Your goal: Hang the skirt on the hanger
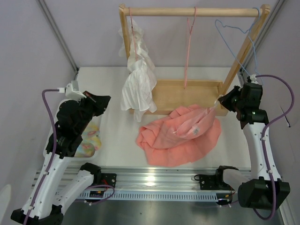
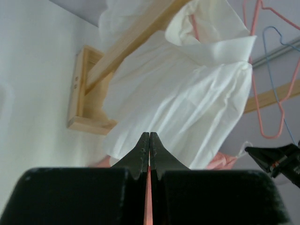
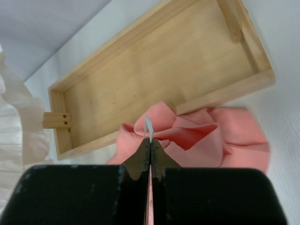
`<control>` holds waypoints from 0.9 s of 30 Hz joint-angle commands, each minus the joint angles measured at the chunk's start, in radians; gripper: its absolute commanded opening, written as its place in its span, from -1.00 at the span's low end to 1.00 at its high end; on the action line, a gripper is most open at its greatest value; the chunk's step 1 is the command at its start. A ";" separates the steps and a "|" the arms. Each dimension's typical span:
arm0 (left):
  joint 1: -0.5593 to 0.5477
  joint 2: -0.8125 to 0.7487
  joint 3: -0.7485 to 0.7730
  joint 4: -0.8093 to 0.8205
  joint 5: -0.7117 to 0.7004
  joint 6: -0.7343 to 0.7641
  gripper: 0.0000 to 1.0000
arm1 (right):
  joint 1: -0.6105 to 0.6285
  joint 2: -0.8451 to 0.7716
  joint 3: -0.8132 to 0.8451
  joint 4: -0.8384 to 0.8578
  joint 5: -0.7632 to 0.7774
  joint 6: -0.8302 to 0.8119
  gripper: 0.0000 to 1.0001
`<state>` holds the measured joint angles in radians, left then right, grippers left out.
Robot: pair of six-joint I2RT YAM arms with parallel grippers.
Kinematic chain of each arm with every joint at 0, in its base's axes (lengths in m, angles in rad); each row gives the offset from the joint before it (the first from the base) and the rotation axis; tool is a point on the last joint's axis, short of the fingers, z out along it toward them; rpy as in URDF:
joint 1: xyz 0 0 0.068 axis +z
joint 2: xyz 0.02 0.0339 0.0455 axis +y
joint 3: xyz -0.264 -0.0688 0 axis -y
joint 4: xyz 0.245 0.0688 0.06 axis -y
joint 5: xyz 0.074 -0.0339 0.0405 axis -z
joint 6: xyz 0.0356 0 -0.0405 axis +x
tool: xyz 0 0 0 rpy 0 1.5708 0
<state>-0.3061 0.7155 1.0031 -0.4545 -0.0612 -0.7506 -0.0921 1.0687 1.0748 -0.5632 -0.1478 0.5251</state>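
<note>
The salmon-pink skirt (image 1: 180, 138) lies crumpled on the table in front of the wooden rack. Its right corner is pulled up toward my right gripper (image 1: 219, 101). In the right wrist view that gripper (image 3: 150, 140) is shut on a thin white loop of the skirt (image 3: 197, 140), and the loop's end sticks out past the tips. The pink wire hanger (image 1: 189, 47) hangs empty from the rack's rail, above the tray. My left gripper (image 1: 107, 100) is shut and holds nothing. It (image 2: 150, 136) hovers at the left and points at the white garment.
A white ruffled garment (image 1: 138, 79) hangs on another pink hanger at the rail's left end. A light-blue wire hanger (image 1: 234, 37) hangs at the right end. The wooden rack's tray base (image 1: 187, 93) stands behind the skirt. A yellow-and-blue patterned cloth (image 1: 91, 138) lies under the left arm.
</note>
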 commanded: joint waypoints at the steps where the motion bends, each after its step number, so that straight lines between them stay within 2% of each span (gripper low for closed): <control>1: -0.017 0.004 -0.119 0.078 0.183 0.016 -1.00 | 0.047 0.004 0.044 -0.023 -0.009 0.013 -1.00; 2: -0.031 -0.005 -0.153 0.103 0.216 0.014 -1.00 | 0.057 -0.010 0.010 -0.020 -0.001 0.015 -1.00; 3: -0.080 -0.026 -0.190 0.194 0.281 0.011 -1.00 | 0.064 -0.018 -0.012 -0.014 -0.001 0.021 -1.00; 5: -0.167 -0.053 -0.331 0.276 0.272 -0.001 -0.97 | 0.089 -0.038 -0.061 0.006 -0.001 0.029 -1.00; 6: -0.283 -0.059 -0.355 0.316 0.235 0.006 -0.92 | 0.112 -0.065 -0.111 0.011 0.007 0.041 -1.00; 8: -0.390 -0.031 -0.388 0.324 0.128 0.025 -0.85 | 0.200 -0.096 -0.157 0.022 0.043 0.052 -1.00; 9: -0.486 -0.016 -0.394 0.351 0.092 0.040 -0.79 | 0.233 -0.110 -0.177 0.025 0.086 0.061 -1.00; 11: -0.565 0.041 -0.393 0.376 -0.012 0.051 -0.65 | 0.319 -0.141 -0.217 0.016 0.131 0.087 -1.00; 13: -0.648 0.100 -0.353 0.392 -0.055 0.072 -0.57 | 0.354 -0.159 -0.239 0.017 0.180 0.102 -1.00; 14: -0.675 0.170 -0.341 0.399 -0.102 0.092 -0.44 | 0.376 -0.162 -0.242 0.011 0.189 0.105 -1.00; 16: -0.747 0.251 -0.265 0.404 -0.146 0.118 -0.39 | 0.391 -0.164 -0.248 0.010 0.214 0.108 -1.00; 17: -0.767 0.341 -0.214 0.398 -0.166 0.129 -0.33 | 0.396 -0.162 -0.253 0.009 0.220 0.107 -1.00; 22: -0.967 0.585 0.053 0.286 -0.284 0.221 -0.25 | 0.396 -0.142 -0.250 0.013 0.231 0.096 -1.00; 24: -1.055 0.683 0.101 0.235 -0.322 0.243 -0.24 | 0.394 -0.133 -0.246 0.017 0.229 0.095 -1.00; 27: -1.129 0.803 0.198 0.203 -0.353 0.247 -0.24 | 0.396 -0.130 -0.248 0.025 0.226 0.093 -1.00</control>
<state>-1.3708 1.4364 1.1198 -0.1860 -0.3279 -0.5564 0.2993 0.9363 0.8246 -0.5686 0.0578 0.6170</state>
